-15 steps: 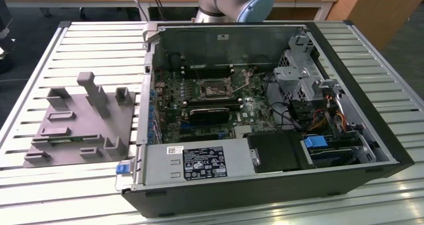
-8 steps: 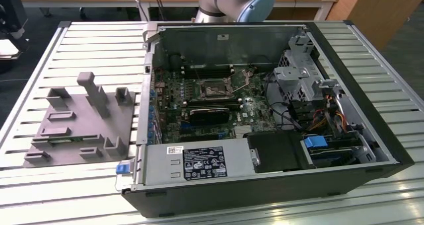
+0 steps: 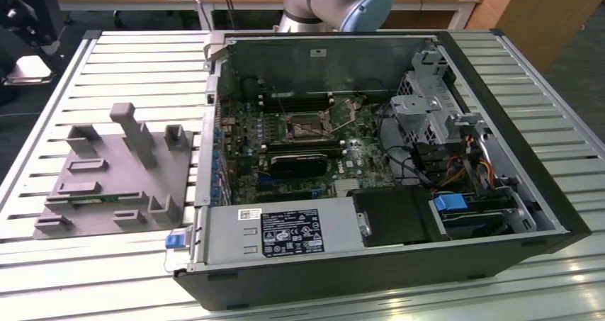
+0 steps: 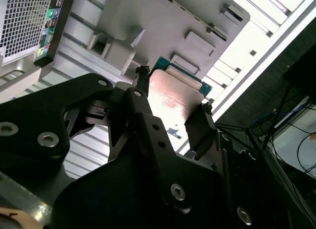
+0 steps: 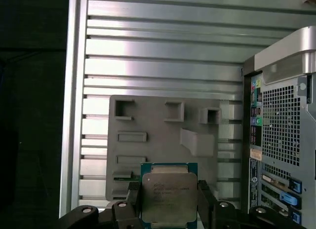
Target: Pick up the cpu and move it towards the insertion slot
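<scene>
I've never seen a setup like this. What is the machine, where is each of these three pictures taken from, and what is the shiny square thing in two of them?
The machine is a single robot arm. The exterior view comes from a camera standing off the arm, and a grey and blue joint of the arm shows at its far edge. On the slatted metal table sit an open computer case and, to the exterior view's left, a grey holder plate. Inside the case, the square silvery frame on the board is the insertion slot.

The other two pictures come from cameras riding near the arm's wrist, looking past its black fingers. The shiny square is the cpu, a computer chip. The fingers are clamped on it from two sides, holding it up near the table's edge, outside the case.
</scene>
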`<action>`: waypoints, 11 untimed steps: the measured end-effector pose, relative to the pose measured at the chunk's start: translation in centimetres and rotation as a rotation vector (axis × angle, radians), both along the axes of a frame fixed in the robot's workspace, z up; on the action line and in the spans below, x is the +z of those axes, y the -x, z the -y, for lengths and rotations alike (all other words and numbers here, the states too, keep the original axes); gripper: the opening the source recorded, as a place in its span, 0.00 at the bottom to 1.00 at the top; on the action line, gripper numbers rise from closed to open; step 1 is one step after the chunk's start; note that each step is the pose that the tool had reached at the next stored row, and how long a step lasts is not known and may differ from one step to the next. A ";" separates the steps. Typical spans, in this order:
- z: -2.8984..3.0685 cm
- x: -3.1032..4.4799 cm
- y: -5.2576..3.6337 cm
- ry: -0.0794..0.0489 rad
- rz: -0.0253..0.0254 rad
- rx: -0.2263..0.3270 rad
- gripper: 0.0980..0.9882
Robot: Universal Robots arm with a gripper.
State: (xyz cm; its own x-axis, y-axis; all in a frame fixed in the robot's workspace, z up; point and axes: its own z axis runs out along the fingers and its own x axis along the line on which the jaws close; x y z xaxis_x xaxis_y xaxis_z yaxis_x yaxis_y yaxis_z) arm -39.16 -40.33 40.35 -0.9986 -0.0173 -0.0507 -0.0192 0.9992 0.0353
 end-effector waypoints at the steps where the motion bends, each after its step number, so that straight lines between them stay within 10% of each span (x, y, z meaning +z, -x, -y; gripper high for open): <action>1: 0.00 0.00 -0.36 0.000 0.0000 0.000 0.50; 11: 0.00 0.00 -3.83 0.000 0.0000 0.000 0.50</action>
